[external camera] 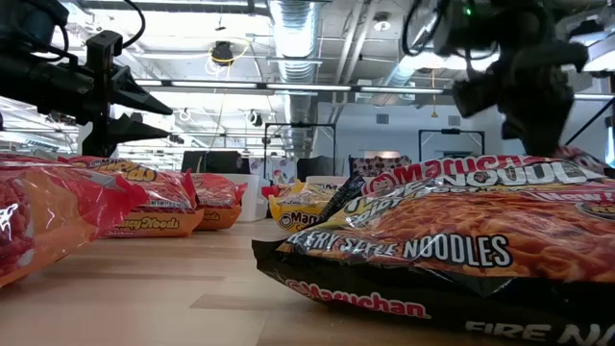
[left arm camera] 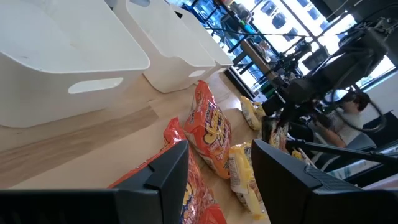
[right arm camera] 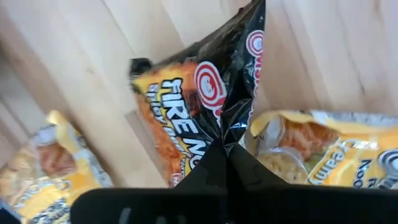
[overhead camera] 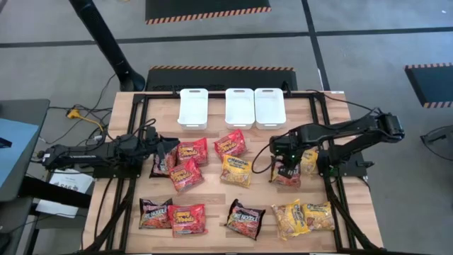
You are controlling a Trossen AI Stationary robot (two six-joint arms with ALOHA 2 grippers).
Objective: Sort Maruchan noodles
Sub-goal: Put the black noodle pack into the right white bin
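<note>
- My left pincer (overhead camera: 167, 150) reaches in from the counter's left edge and hangs above a dark packet (overhead camera: 161, 164). The left wrist view shows its fingers (left arm camera: 163, 180) partly open with nothing between them, so I judge it parked in readiness, not gripping.
- Just beside it lies a cluster of red packets (overhead camera: 190, 163), flat on the counter (overhead camera: 212, 212). They sit loose and mixed with the dark ones, which is why sorting is needed at all.
- Three white bins (overhead camera: 192, 107) stand in a row along the far edge, one a little apart on the left and two touching. All look unfilled, and three colours to three bins is my guess at the plan.
- A red packet (overhead camera: 231, 143) and a yellow packet (overhead camera: 236, 171) lie mid-counter. More red, dark and yellow ones line the near edge.
- My right pincer (overhead camera: 286, 170) points down right of centre. Its fingers (right arm camera: 214, 169) are pinched together on the crimped end of a black Fire packet (right arm camera: 193, 118). Holding it by the seam gives a firm grip without crushing the noodles.
- The Fire packet hangs or rests against a yellow one (right arm camera: 323, 155); whether it has left the wood I cannot tell.
- No packet is binned, so I judge the sort barely begun.
</note>
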